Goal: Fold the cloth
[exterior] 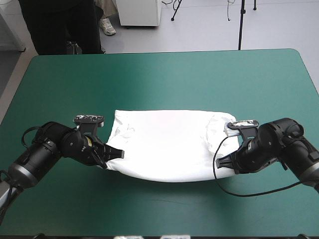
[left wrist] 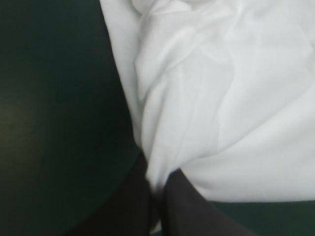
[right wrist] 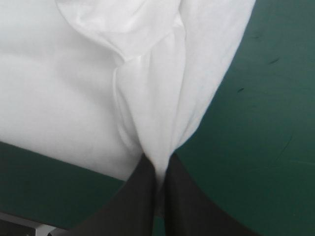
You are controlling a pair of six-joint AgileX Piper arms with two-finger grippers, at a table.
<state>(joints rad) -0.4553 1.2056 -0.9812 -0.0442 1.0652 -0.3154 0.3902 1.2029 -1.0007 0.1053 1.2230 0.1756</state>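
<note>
While a gripper pinches each of its ends, the white short-sleeved T-shirt (exterior: pixel 167 144) lies as a broad folded band of soft cloth across the near half of the table, its long side running from left to right. Its far edge is fairly straight, and its near edge bows toward the robot in a shallow curve between the two holds. Wrinkles gather at both ends, where the cloth bunches into ridges that run toward the pinch points.

At the band's near left corner the left gripper (exterior: pixel 115 154), a pair of broad black curved fingers, is clamped on the T-shirt. In the left wrist view its fingers (left wrist: pixel 128 206) stand all but together, with a tongue of white cloth squeezed between them. At the near right corner the right gripper (exterior: pixel 223 162) is likewise clamped on the cloth. Its black fingers (right wrist: pixel 140 201) nearly touch, and a pleated fold is drawn into the gap.

Both arms lie low over the table's teal-green cover (exterior: pixel 164 79), one at each side, well apart, with the shirt between them. The cover shows on every side of the garment, which lies well short of the table's far edge.
</note>
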